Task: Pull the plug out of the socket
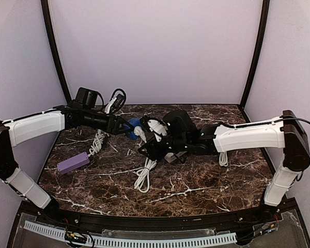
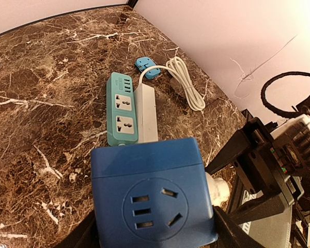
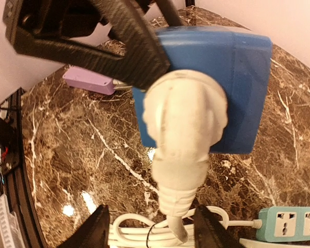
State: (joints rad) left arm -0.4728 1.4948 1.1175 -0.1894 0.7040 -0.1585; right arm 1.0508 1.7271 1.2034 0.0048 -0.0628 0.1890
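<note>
A dark marble worktop point(image 1: 196, 181) with two robot arms meeting near the middle of its far edge. The left gripper point(image 1: 125, 125) is clamped on the sides of the bright blue cube socket point(image 2: 152, 191), holding it off the surface. A white plug point(image 3: 186, 129) sits seated in one face of the cube. The right gripper point(image 3: 154, 222) has its jaws parted, one finger on either side of the plug's cable, gripping nothing. A purple power strip point(image 1: 73, 163) lies near the left edge.
</note>
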